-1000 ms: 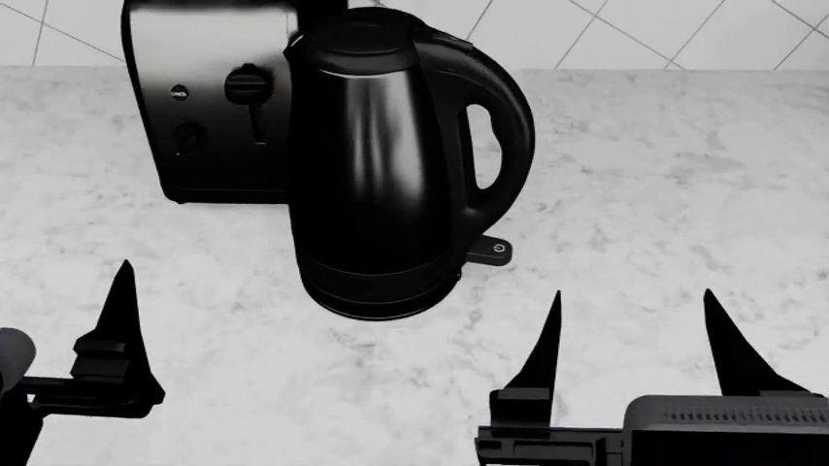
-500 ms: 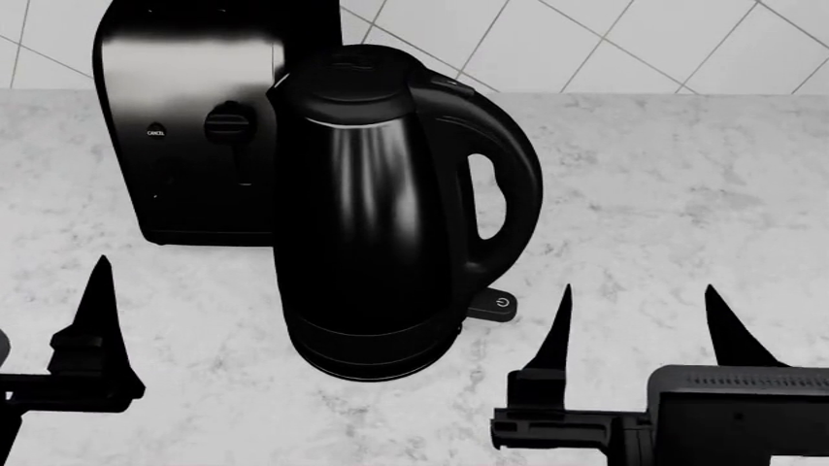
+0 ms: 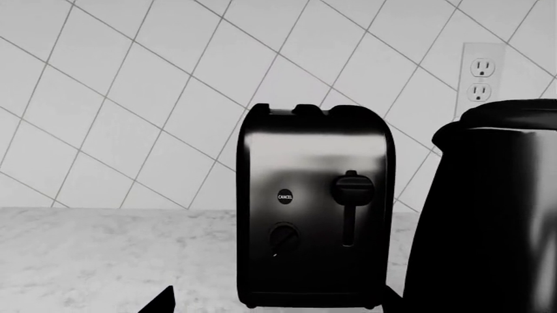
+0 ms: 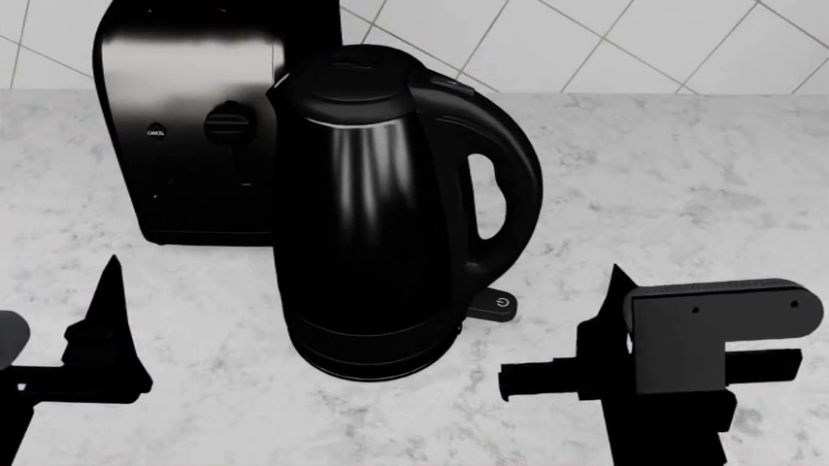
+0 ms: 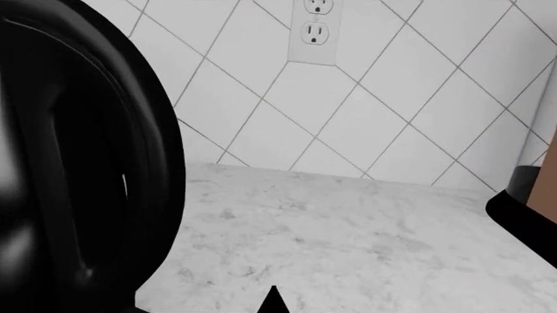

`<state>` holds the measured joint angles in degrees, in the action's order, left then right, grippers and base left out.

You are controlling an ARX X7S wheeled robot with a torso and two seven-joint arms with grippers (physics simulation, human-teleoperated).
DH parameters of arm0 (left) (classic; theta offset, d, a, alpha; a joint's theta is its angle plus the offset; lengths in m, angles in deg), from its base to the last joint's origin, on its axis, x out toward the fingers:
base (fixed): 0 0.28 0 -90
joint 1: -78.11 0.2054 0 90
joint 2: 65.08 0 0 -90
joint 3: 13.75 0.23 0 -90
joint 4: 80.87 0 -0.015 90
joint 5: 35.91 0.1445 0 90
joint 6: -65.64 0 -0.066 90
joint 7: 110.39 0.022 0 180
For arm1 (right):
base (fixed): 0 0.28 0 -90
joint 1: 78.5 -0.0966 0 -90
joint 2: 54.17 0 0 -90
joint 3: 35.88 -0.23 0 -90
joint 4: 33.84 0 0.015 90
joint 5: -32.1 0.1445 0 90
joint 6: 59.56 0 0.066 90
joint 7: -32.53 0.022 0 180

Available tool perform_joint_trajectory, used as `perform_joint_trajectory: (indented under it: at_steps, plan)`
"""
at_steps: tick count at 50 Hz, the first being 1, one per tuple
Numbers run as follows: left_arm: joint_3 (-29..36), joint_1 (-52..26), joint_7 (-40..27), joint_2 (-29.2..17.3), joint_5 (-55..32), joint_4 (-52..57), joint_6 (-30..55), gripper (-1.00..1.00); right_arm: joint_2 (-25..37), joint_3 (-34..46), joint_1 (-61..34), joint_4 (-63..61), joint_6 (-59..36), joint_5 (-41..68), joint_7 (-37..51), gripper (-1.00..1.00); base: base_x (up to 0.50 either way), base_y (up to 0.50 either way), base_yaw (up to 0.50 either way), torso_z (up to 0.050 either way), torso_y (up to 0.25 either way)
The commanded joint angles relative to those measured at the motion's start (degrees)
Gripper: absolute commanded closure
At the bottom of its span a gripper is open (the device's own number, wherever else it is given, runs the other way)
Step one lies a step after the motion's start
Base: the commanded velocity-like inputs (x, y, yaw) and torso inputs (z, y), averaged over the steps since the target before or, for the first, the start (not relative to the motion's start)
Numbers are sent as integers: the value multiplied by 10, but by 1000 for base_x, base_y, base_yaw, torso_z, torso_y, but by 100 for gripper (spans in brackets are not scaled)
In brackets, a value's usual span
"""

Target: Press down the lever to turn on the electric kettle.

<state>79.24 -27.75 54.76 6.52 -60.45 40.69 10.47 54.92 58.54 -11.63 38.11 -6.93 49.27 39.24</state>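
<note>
1. The lever (image 4: 500, 305) sticks out low on the electric kettle (image 4: 369, 214), under the handle, and looks not yet pressed.
2. The right tool (image 4: 609, 330) hangs just beside it; I cannot tell if it is spread.
3. It should come above the tab and push straight down.
4. The left tool (image 4: 107, 320) waits far off; cannot tell either.
5. The toaster (image 4: 194, 126) stands behind on the table (image 4: 674, 194), with its own slider; nothing blocks.

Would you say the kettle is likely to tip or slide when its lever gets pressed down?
Tipping seems possible: the electric kettle is tall, though on a broad round base. The lever juts off-centre at the bottom, so a downward press probably rocks it little. Its glossy body on the marble counter might slide.
</note>
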Motion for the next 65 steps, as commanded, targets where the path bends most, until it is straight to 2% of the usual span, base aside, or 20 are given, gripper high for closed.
perform_joint_trajectory:
  at_steps: [1, 7, 11, 12, 20, 40, 65]
  plan:
    - [17, -7, -3, 0, 11, -12, -1, -100, 5, 7, -15, 15, -3, 3, -8, 100, 0, 0, 0, 0, 0]
    - [14, -5, -5, -1, 6, -8, 0, -100, 3, 14, -23, 0, -17, 14, -14, 100, 0, 0, 0, 0, 0]
    - [16, -1, -5, -2, 12, -12, -9, -100, -2, 14, -25, 5, -17, 57, -59, 100, 0, 0, 0, 0, 0]
    - [11, -10, -9, -4, 3, -3, 9, -100, -4, 11, -26, 8, -19, 65, -65, 100, 0, 0, 0, 0, 0]
    - [13, -4, -1, -2, 9, -31, -17, -100, -6, -29, -31, 15, -40, 134, -98, 100, 0, 0, 0, 0, 0]
    - [11, -5, -4, -1, 8, -49, -31, -100, -1, -18, -14, -9, -44, 147, -104, 100, 0, 0, 0, 0, 0]
    - [4, 0, -4, -7, 2, -56, -45, -100, -6, 22, -33, 51, -43, 132, -114, 100, 0, 0, 0, 0, 0]
